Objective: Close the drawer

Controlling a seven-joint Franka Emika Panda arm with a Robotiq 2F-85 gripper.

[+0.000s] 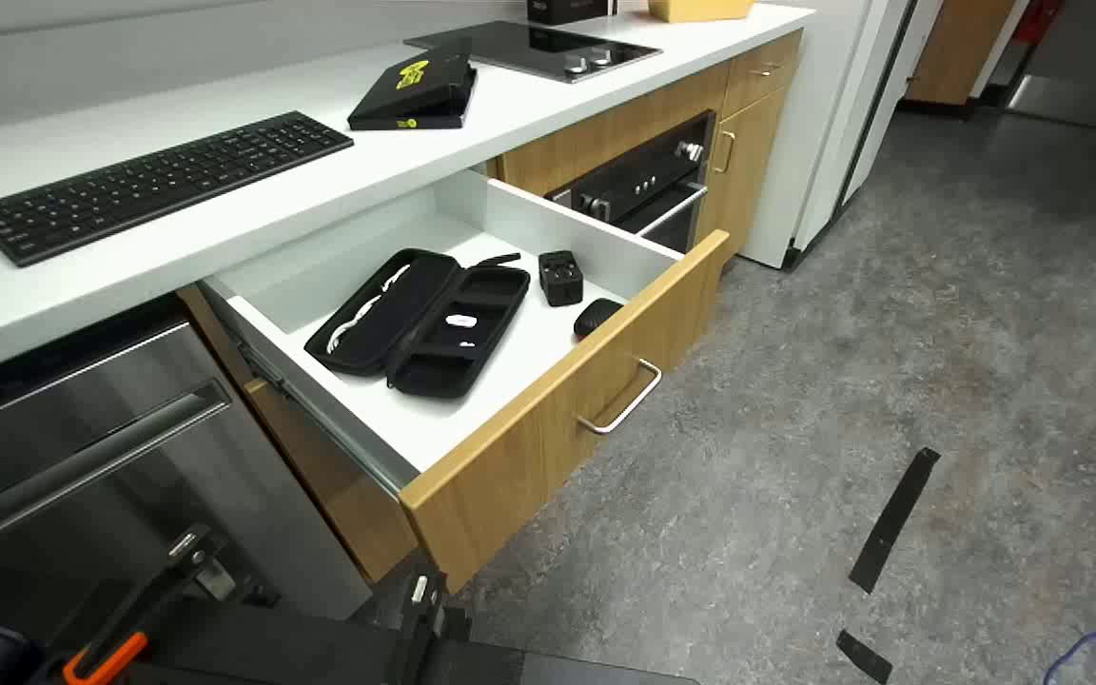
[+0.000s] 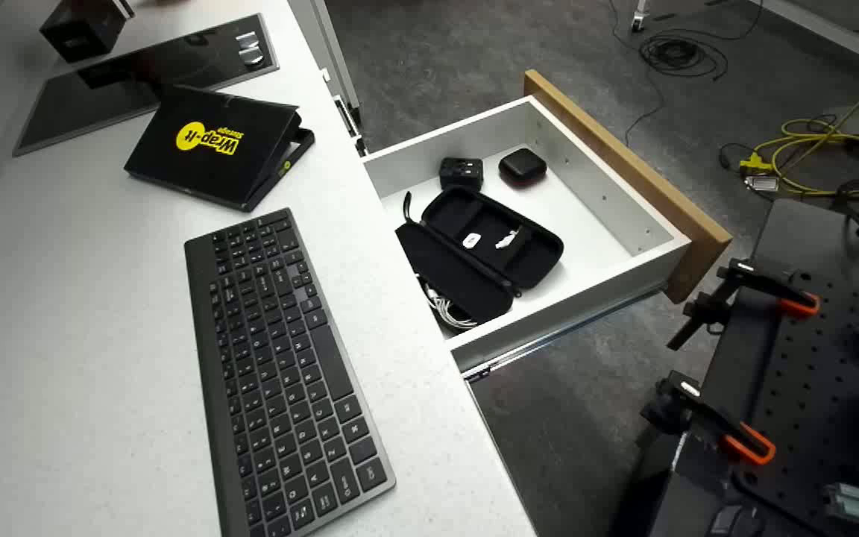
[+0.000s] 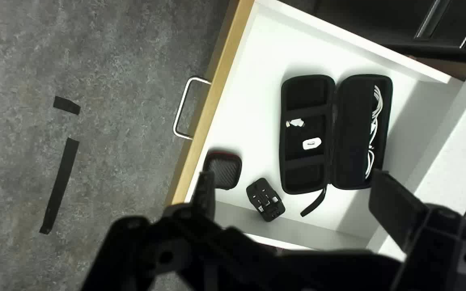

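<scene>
The drawer stands pulled far out of the counter, its oak front facing the floor area; the front's top edge also shows in an exterior view and in the wrist view. Its silver bar handle also shows in the wrist view. Inside lie an open black zip case, a black adapter and a small black case. My gripper is open and empty above the drawer, fingers spread wide. It is out of view in both exterior views.
A black keyboard and a black box lie on the white counter. A metal-fronted appliance and a black oven flank the drawer. A black base with orange-tipped clamps stands near the drawer front's corner.
</scene>
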